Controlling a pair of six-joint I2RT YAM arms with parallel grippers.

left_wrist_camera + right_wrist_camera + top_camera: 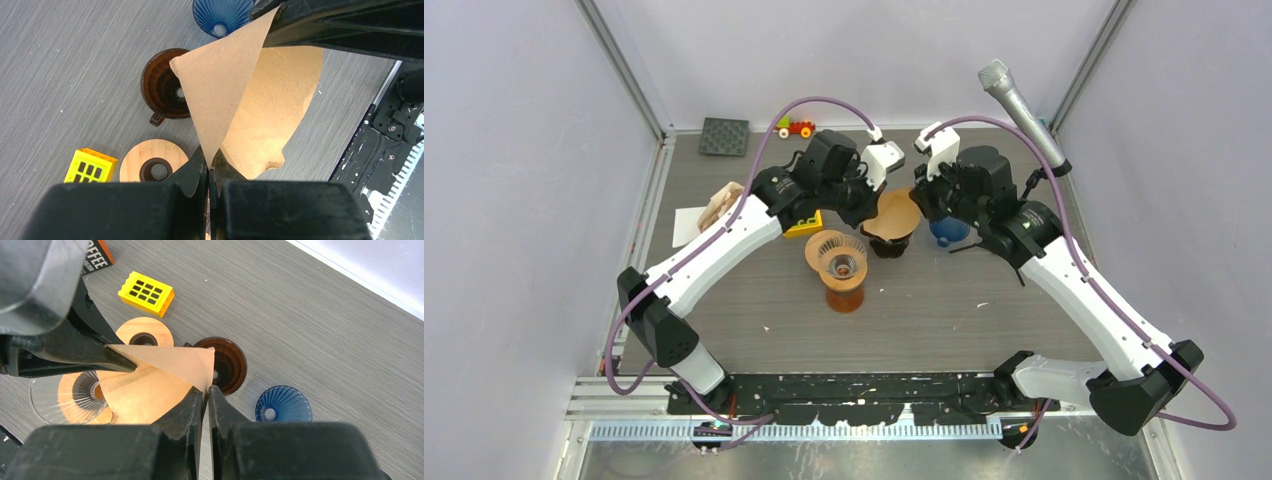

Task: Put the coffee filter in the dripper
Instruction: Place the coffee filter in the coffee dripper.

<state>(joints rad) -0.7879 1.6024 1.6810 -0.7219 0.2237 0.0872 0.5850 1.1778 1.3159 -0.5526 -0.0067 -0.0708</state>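
A brown paper coffee filter [894, 215] hangs in the air between my two grippers, partly spread open. My left gripper [208, 162] is shut on its pointed tip [220, 90]. My right gripper [206, 391] pinches the opposite corner of the filter [150, 385], jaws almost together with the paper between them. Directly below stands a dark brown dripper [162, 85], seen again in the right wrist view [227, 362]. A clear glass dripper [837, 255] sits on an amber stand just left of it, and a blue dripper [283, 407] stands to its right.
A wooden ring [150, 162] and a yellow block [90, 166] lie near the brown dripper. A microphone [1022, 110] leans in at the back right. A black pad [724, 137] and a toy car [796, 127] rest at the far edge.
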